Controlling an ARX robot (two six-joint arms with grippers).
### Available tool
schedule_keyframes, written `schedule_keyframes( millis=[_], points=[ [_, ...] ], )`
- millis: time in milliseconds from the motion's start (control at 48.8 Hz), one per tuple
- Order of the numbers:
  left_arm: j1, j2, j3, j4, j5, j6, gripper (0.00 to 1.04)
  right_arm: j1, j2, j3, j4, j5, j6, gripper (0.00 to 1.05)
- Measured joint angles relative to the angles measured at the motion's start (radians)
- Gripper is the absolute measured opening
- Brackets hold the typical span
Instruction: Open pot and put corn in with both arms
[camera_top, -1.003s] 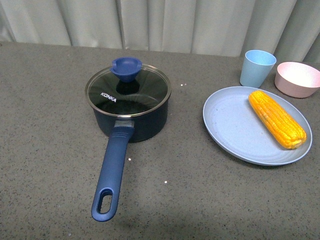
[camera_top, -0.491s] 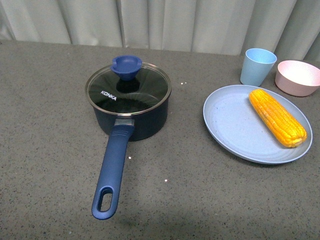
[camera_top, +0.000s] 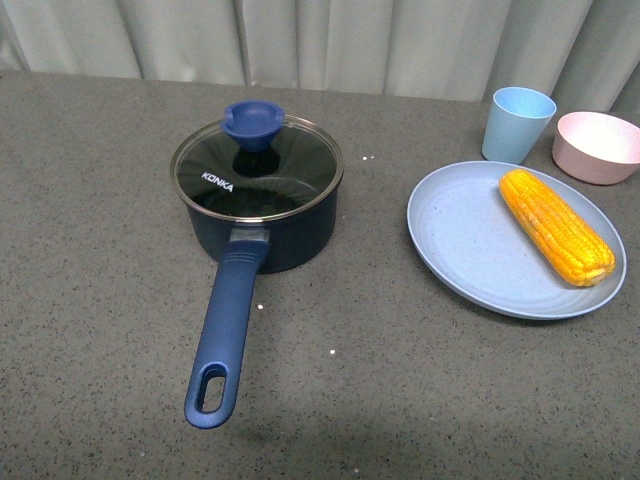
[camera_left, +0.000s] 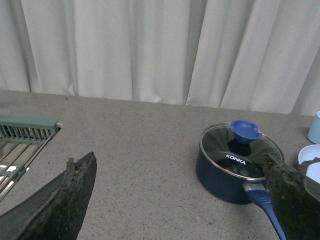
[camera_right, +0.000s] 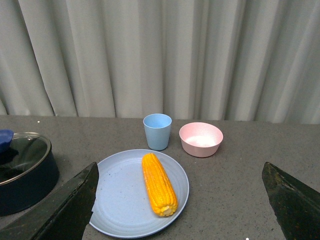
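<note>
The dark navy pot (camera_top: 262, 232) stands left of centre on the grey table, closed by a glass lid (camera_top: 258, 170) with a blue knob (camera_top: 252, 122). Its long blue handle (camera_top: 225, 335) points toward me. The corn (camera_top: 556, 226) lies on a light blue plate (camera_top: 460, 235) at the right. Neither arm shows in the front view. My left gripper (camera_left: 178, 167) is open and empty, above the table, with the pot (camera_left: 225, 172) ahead beside one finger (camera_left: 292, 195). My right gripper (camera_right: 180, 170) is open and empty, well short of the corn (camera_right: 158, 183) on its plate (camera_right: 120, 200).
A light blue cup (camera_top: 518, 123) and a pink bowl (camera_top: 598, 147) stand behind the plate, near the curtain. A green dish rack (camera_left: 25, 134) sits at the table's far left in the left wrist view. Bare table lies between pot and plate.
The front view has shifted slightly, so the scene sits a little differently in the frame. The pot, lid, corn and plate have not moved on the table.
</note>
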Motion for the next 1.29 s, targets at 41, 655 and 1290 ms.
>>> schedule_keyframes(
  millis=[41, 655, 1290],
  points=[
    [0.0, 0.0, 0.0, 0.0, 0.0, 0.0, 0.98, 0.0, 0.0, 0.0, 0.0, 0.0, 0.0, 0.96],
    [0.0, 0.0, 0.0, 0.0, 0.0, 0.0, 0.98, 0.0, 0.0, 0.0, 0.0, 0.0, 0.0, 0.96],
    [0.004, 0.016, 0.01, -0.037, 0.014, -0.014, 0.98, 0.0, 0.0, 0.0, 0.0, 0.0, 0.0, 0.96]
  ],
)
